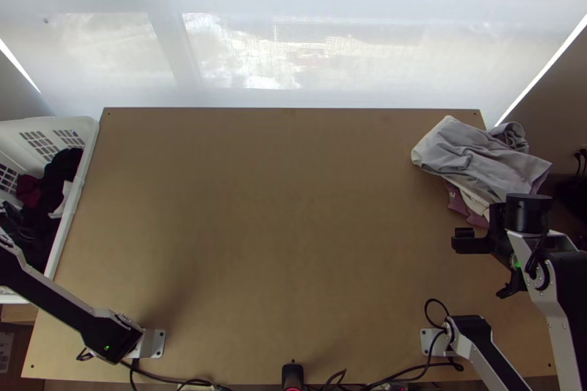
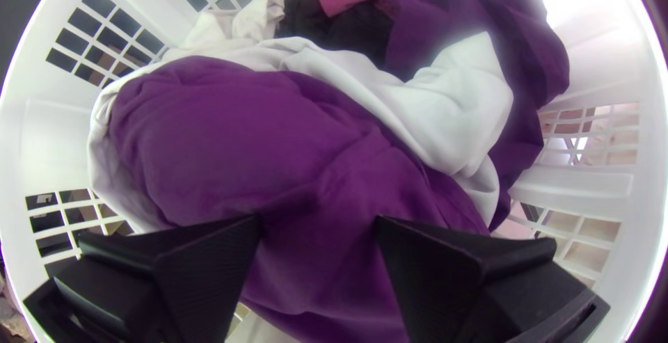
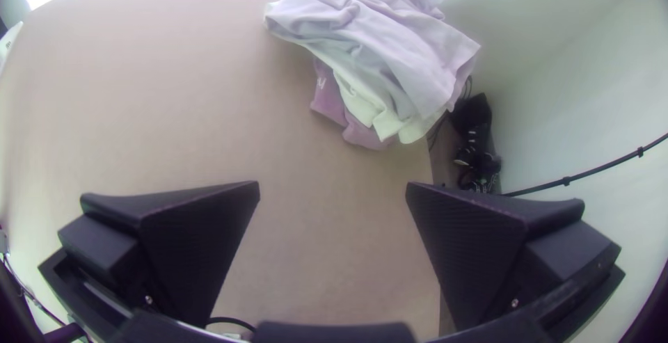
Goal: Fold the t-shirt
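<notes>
background: pale translucent blind (image 1: 293, 46) over a bright window, past the table's far edge
table: bare brown board (image 1: 286, 207) across the middle, good spot for spreading a shirt
right arm: (image 1: 565, 296) bent up along the table's right side, wrist over that edge, nearer side of the pile
left arm: (image 1: 59, 307) angled out from its base, across the near end of the basket
basket: white, slatted (image 1: 84, 163), at the table's left side, loaded with mixed clothes
pile: loose stack of clothes (image 1: 477, 156), far right corner, grey on top, cream and mauve under; best left alone
purple garment: (image 2: 236, 134) bunched in the basket, likely the t-shirt to fold, can't confirm the type
white cloth: (image 2: 452, 106) beside and partly under the purple; could come up with it
left gripper: (image 2: 318, 225) over the purple garment, fingers spread, cloth between and below; contact can't tell
right gripper: (image 3: 332, 188) fingers wide apart, nothing between them, pile just beyond
step in hand: pick one garment out of the basket, judged
how to do it well: lower onto a raised purple fold, close on purple only, lift straight up until the white drops free, clear the rim, then lay it mid-table where both grippers can spread it
</notes>
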`<state>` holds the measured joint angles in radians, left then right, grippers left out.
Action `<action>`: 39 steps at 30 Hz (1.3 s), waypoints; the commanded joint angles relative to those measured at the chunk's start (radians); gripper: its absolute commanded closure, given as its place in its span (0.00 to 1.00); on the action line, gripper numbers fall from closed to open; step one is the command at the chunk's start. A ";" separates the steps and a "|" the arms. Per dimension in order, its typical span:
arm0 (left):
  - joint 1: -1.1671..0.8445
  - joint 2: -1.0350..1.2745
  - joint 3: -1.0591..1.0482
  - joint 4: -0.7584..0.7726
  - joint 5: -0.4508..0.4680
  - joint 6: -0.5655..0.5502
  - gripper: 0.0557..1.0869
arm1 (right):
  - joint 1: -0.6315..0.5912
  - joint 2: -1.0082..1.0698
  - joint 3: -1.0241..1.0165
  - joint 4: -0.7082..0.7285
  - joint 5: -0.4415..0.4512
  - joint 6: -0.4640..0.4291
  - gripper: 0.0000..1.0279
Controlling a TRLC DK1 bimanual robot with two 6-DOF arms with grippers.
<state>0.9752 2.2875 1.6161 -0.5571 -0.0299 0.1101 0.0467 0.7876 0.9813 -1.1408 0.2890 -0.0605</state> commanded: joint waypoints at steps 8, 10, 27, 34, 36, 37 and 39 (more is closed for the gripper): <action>-0.006 -0.006 0.041 -0.001 0.005 -0.021 0.96 | -0.028 0.001 -0.036 -0.007 -0.001 -0.001 0.05; -0.007 -0.037 0.030 -0.013 0.010 -0.026 0.96 | -0.028 -0.004 -0.046 -0.007 -0.001 -0.001 0.05; -0.032 -0.527 0.045 -0.106 0.153 -0.107 0.97 | -0.024 -0.031 -0.078 -0.016 -0.011 -0.001 0.05; -0.041 -0.672 0.116 -0.090 0.229 -0.168 0.97 | -0.024 -0.064 -0.084 -0.042 -0.019 -0.001 0.05; -0.032 -0.694 0.156 -0.089 0.254 -0.205 0.97 | -0.024 -0.071 -0.087 -0.051 -0.021 -0.001 0.05; -0.024 -0.698 0.180 -0.087 0.271 -0.224 0.97 | -0.025 -0.076 -0.089 -0.057 -0.022 -0.001 0.05; -0.009 -0.701 0.243 -0.087 0.291 -0.262 0.97 | -0.025 -0.087 -0.092 -0.066 -0.022 0.001 0.05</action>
<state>0.9421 1.6661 1.7344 -0.6563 0.1928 -0.0624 0.0223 0.7288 0.8982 -1.1824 0.2726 -0.0616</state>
